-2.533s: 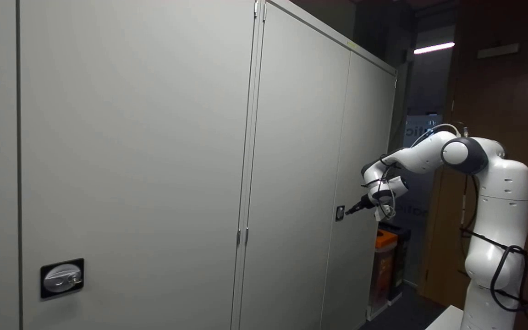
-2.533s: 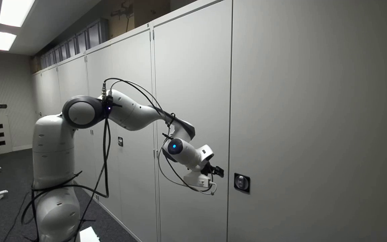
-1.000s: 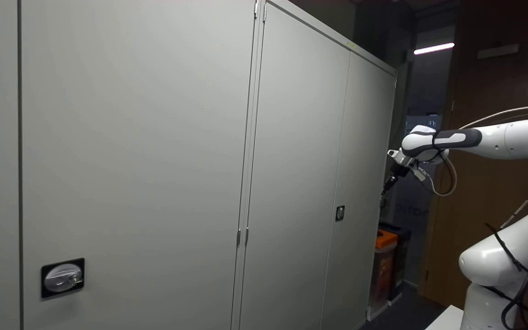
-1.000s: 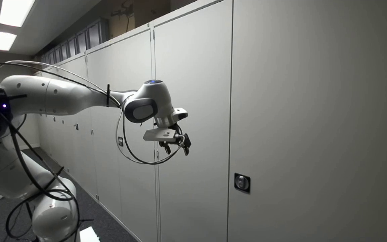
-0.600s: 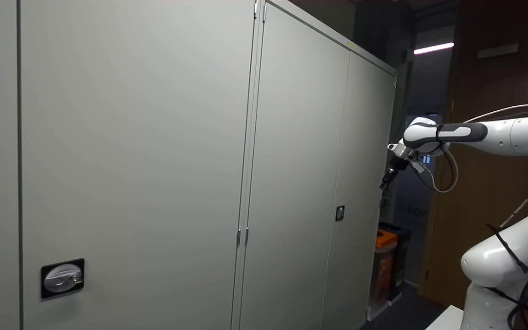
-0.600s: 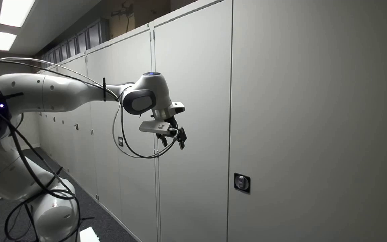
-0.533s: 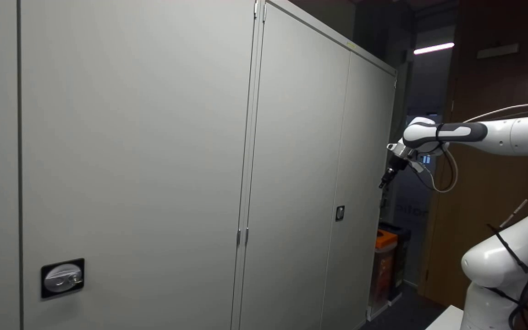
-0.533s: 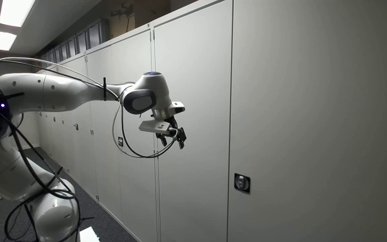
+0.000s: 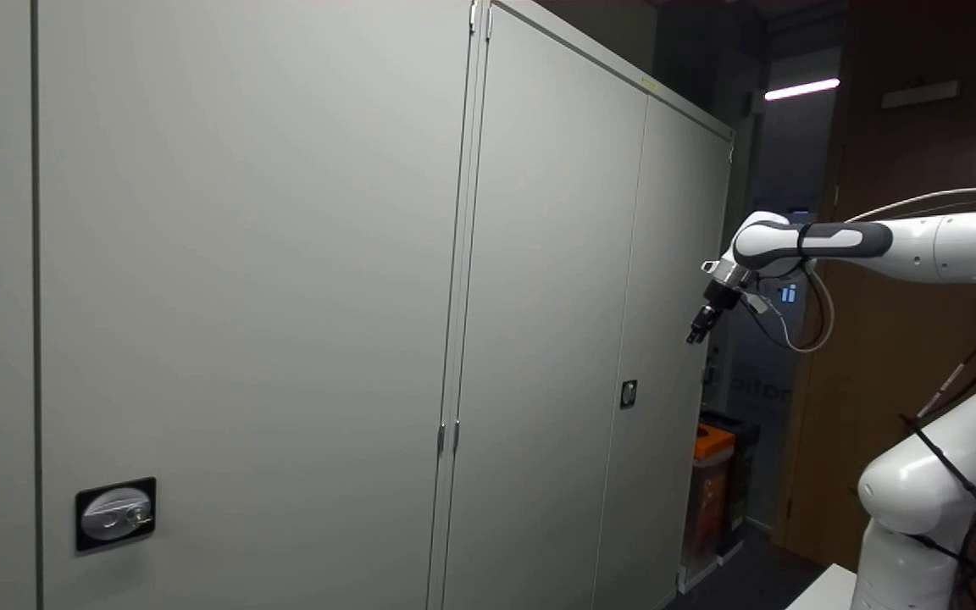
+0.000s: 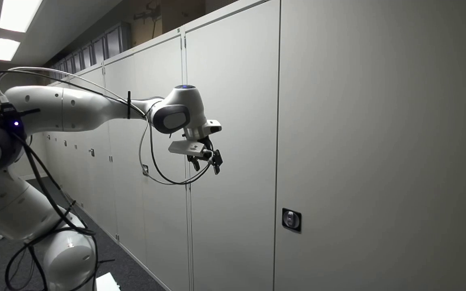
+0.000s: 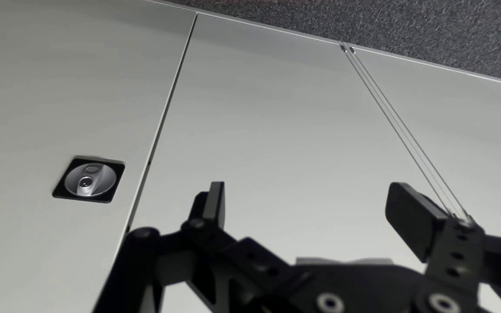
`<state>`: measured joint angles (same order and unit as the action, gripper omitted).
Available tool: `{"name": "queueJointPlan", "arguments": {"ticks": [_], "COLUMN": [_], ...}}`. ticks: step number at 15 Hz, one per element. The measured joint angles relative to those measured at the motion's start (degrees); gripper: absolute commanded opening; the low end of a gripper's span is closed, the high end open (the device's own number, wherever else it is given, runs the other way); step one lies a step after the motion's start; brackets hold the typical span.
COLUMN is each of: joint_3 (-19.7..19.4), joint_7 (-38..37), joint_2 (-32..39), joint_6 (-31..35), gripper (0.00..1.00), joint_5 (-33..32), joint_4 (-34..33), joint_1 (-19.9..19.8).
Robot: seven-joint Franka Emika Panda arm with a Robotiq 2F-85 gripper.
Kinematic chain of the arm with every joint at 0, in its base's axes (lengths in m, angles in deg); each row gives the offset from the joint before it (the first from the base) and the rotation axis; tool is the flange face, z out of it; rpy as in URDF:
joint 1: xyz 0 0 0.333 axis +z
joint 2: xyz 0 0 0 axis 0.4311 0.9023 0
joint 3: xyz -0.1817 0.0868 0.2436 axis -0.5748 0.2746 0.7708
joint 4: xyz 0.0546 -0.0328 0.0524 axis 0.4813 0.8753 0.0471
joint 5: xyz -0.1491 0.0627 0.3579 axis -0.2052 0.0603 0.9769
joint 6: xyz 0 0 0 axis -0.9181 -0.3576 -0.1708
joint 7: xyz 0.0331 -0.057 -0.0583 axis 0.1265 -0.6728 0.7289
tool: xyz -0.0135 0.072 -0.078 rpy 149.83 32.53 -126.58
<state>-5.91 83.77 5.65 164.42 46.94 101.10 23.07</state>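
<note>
In an exterior view, the round metal latch is set in the cabinet door, and the gripper is poised above and to the right of the latch, tilted downward and apart from it. An orange-topped bin is seen below and to the right of the latch.

In an exterior view, the gripper is seen above and to the left of the latch, well apart; slack cables are looped farther left of it. If the arm were swung past, they might be caught on the latch or dragged along the door.

In the wrist view, the fingers are spread wide to the right of the latch, with nothing held between them. Were the gripper lowered at this slant, the door could be scraped by a fingertip, because the latch is not lined up with the gap; a grip could also be lost on so shallow a latch.
</note>
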Motion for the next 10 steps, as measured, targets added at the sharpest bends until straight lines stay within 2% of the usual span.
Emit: {"name": "queueJointPlan", "arguments": {"ticks": [10], "joint_3": [0.0], "joint_7": [0.0], "joint_2": [0.8], "joint_6": [0.0], "gripper": [1.00], "joint_5": [0.0], "joint_4": [-1.0], "joint_1": [1.5]}}
